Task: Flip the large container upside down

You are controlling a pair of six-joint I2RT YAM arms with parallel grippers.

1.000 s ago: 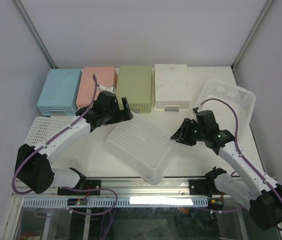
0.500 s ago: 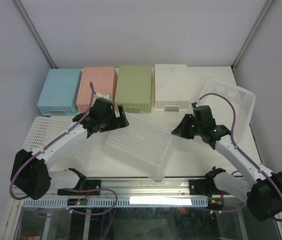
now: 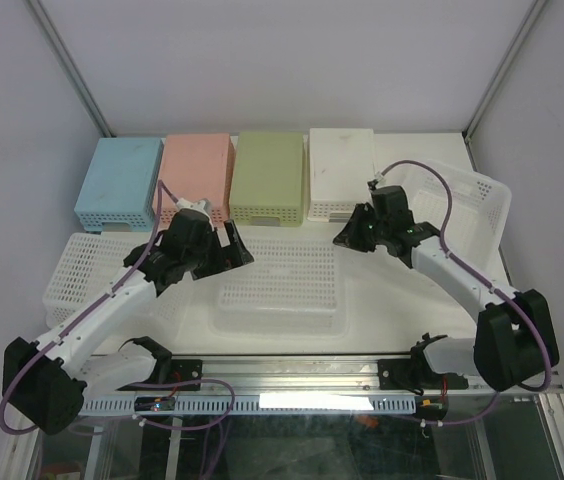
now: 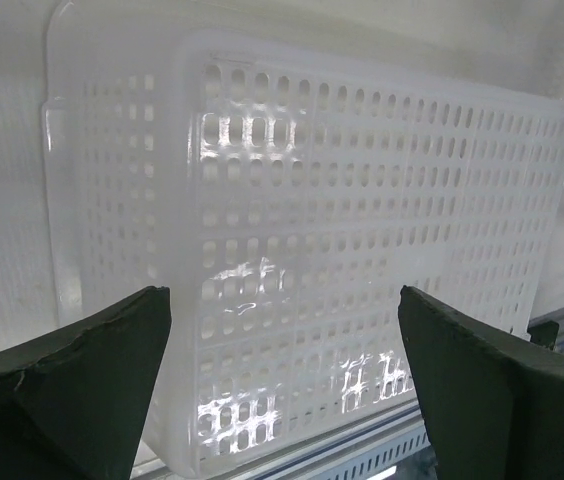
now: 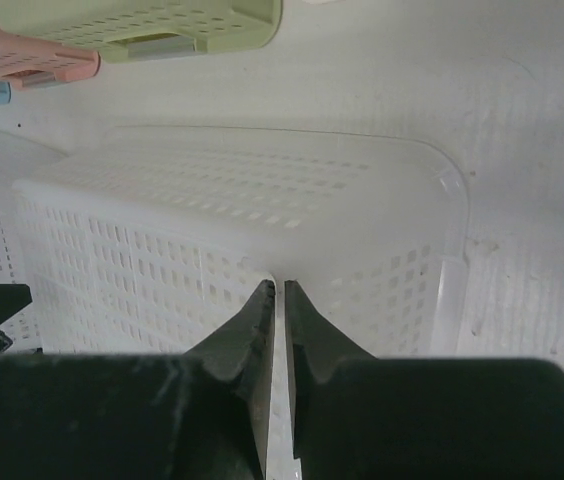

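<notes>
Large container, a white perforated basket, lies near the front edge of the table, midway between the two arms. Its latticed base faces up and its wider rim rests flat on the tabletop. In the left wrist view its base fills much of the frame.

To its left, close beside it, sits a second white perforated basket, which the left arm crosses above.

The left gripper hovers over the container's far-left corner with its fingers spread wide. In its own camera the two dark fingertips stand well apart on either side of the base, and nothing sits between them.

The right gripper hangs just beyond the container's far-right corner. Its fingers are pressed together, with only a hairline slit between them and nothing pinched. Seen from that wrist, the container is below and ahead of the closed tips, but contact cannot be judged.

Farther right, a third white basket rests tilted with its opening upward, against the right side of the table.

Along the back stand four smaller containers in a row: blue, pink, green and white, just beside one another.
</notes>
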